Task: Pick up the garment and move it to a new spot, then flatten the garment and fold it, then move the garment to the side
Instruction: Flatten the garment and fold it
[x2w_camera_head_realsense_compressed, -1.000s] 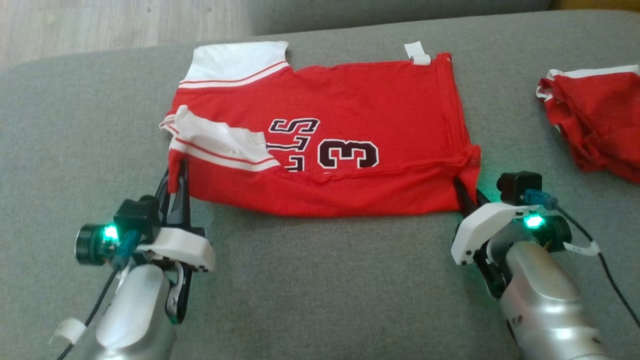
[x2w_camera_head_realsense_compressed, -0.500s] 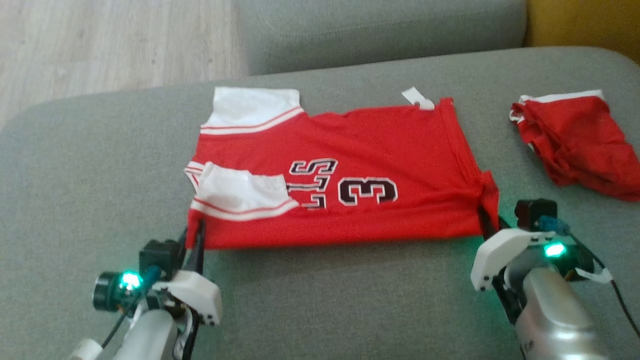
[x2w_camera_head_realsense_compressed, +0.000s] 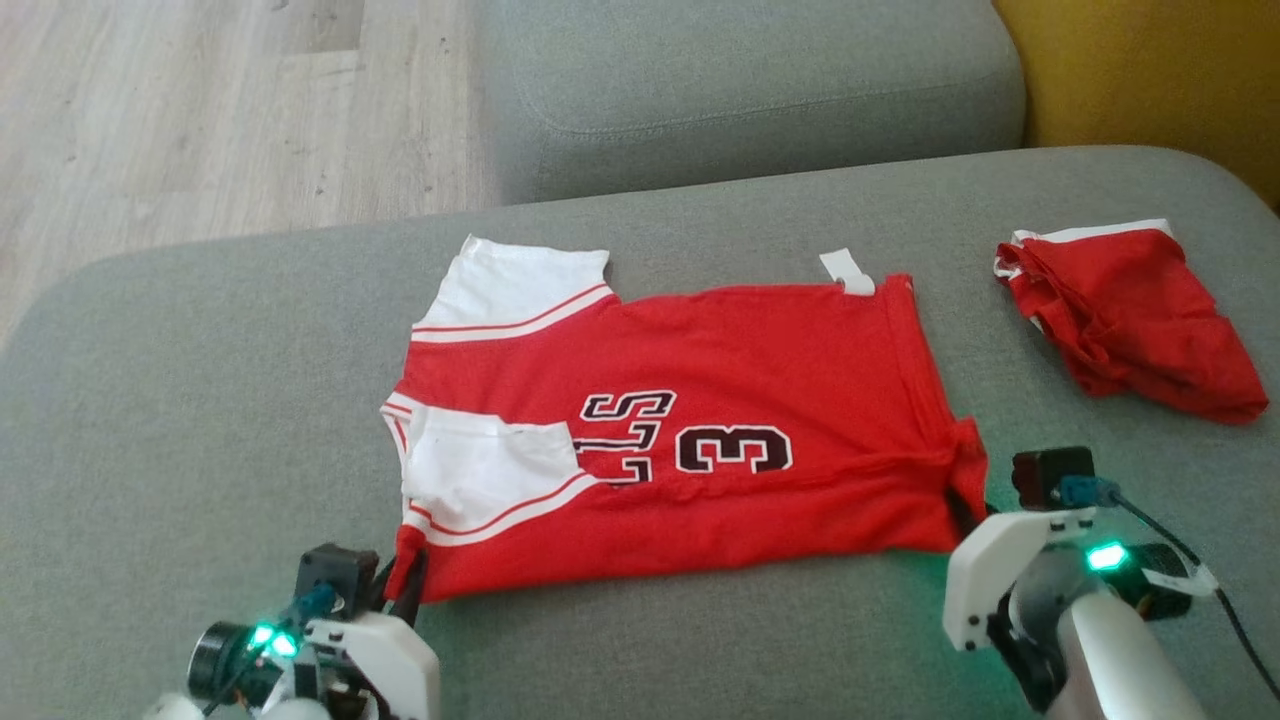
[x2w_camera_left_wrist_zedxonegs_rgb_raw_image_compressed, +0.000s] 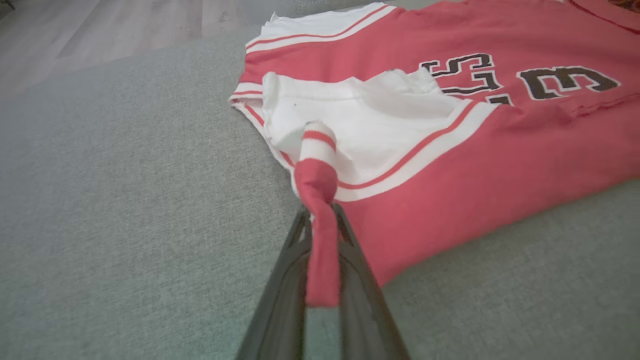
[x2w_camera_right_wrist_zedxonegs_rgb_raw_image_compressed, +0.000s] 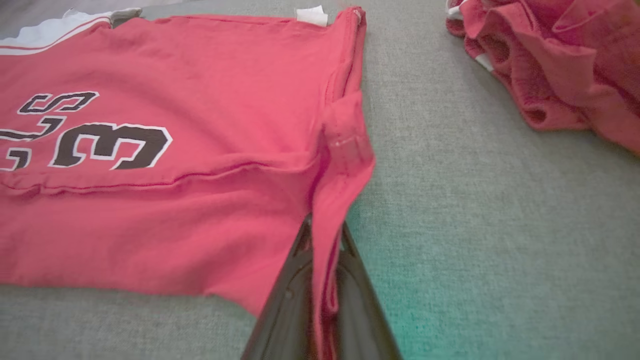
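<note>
Jersey (x2w_camera_head_realsense_compressed: 700, 400) stays pinched in left claw (x2w_camera_head_realsense_compressed: 407, 582), right claw (x2w_camera_head_realsense_compressed: 963, 506).

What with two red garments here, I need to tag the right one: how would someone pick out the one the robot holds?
Start at the wide grey cushion. Spread flat across its middle lies the jersey. Unlike the crumpled red garment at the right, it shows white striped sleeves and a black number 3.

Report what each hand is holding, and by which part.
Both hold the red jersey: the left hand pinches its near corner at the striped sleeve end, the right hand its near hem corner.
</note>
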